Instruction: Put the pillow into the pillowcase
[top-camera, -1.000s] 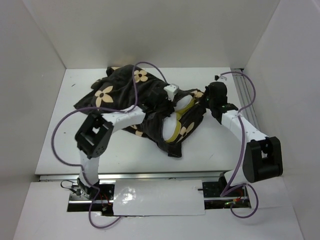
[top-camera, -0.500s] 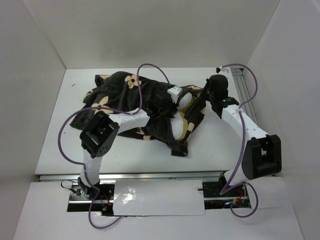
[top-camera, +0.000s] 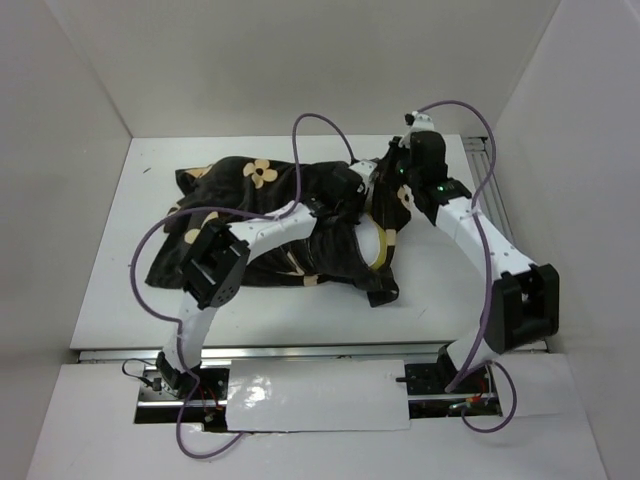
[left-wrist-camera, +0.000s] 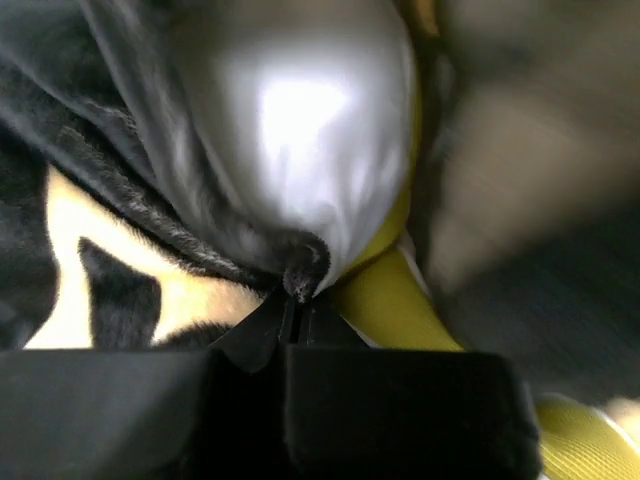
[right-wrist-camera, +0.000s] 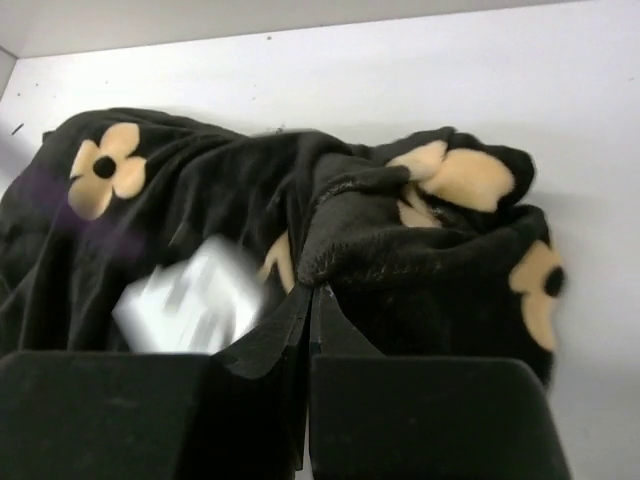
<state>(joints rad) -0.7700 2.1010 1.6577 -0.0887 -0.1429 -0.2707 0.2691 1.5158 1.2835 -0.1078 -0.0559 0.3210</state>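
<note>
I am gripping the pillowcase (top-camera: 240, 190) with left pincer (left-wrist-camera: 297, 305) and right pincer (right-wrist-camera: 310, 300), both clamped shut; 1 end of the pillow (top-camera: 372, 240) is showing uncovered, centre right.

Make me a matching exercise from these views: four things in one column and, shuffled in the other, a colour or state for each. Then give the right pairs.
Things
1. pillow
2. pillowcase
3. right tool
4. left arm's cable

Colours or states
A. purple, curving in a loop
B. shut on a dark plush fold
C. white with a yellow seam
D. dark with tan flowers

Pairs: 1-C, 2-D, 3-B, 4-A
</note>
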